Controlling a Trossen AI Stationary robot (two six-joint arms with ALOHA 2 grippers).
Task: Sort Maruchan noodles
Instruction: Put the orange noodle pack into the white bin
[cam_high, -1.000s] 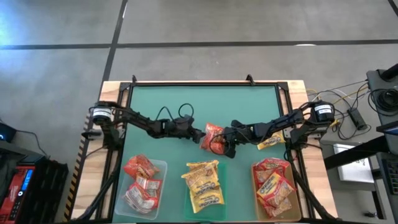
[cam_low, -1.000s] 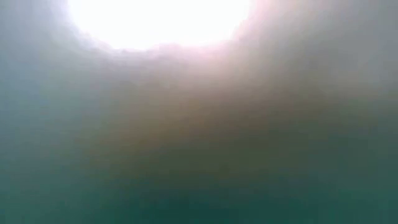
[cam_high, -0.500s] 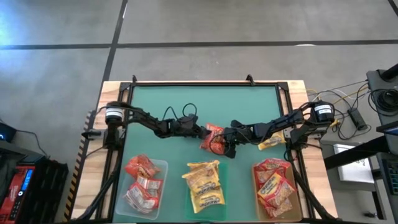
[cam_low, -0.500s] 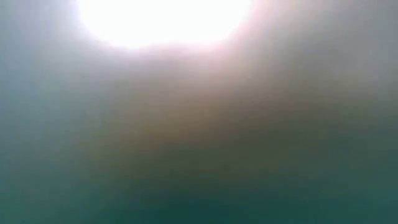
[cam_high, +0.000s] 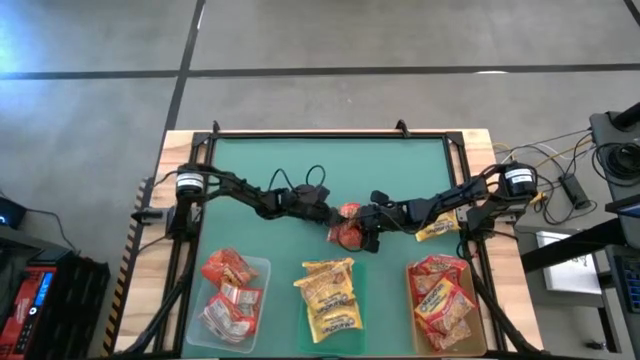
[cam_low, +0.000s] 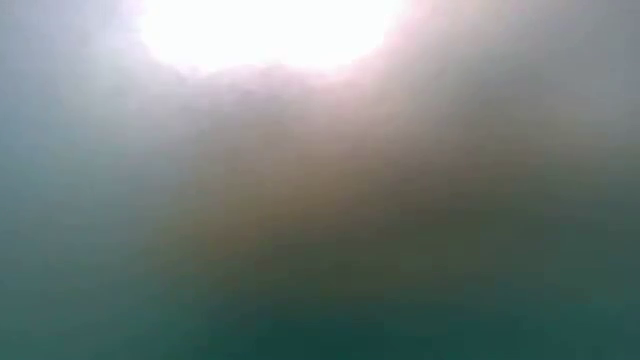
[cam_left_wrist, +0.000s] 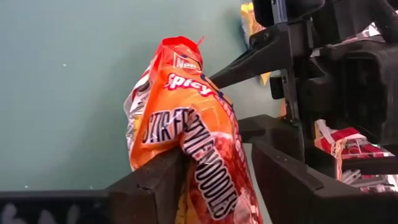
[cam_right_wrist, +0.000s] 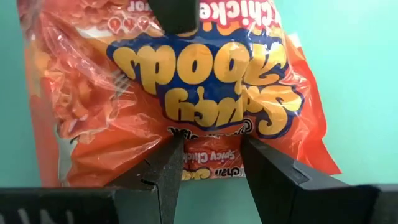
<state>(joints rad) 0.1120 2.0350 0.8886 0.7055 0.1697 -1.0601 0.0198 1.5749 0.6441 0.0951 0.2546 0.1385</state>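
A red-orange noodle packet sits mid-mat between both grippers. My left gripper reaches it from the table's left, and in the left wrist view it is closing on the packet. My right gripper comes from the table's right and is part open at the same packet. Three trays line the near edge. The left tray holds red packets with pale labels, the middle tray holds yellow ones, and the right tray holds red-orange ones. The low view shows only blur. My left gripper is closing on the packet's body between its two fingers, coming about level from the table's left. The crinkled packet stands on edge between them, its top end free. My right gripper has the packet's printed body between its part-open fingertips, coming from the table's right. The packet spreads out beyond the fingers, and a left finger shows at its far end.
One yellow packet lies on the green mat under my right arm. The far half of the mat is bare. The table's frame posts stand at the corners, and cables lie off the right edge.
My left gripper has moved toward the table's right until its fingers sit on the red-orange packet beside my part-open right gripper. The packet now looks narrower and more bunched from above than a second ago.
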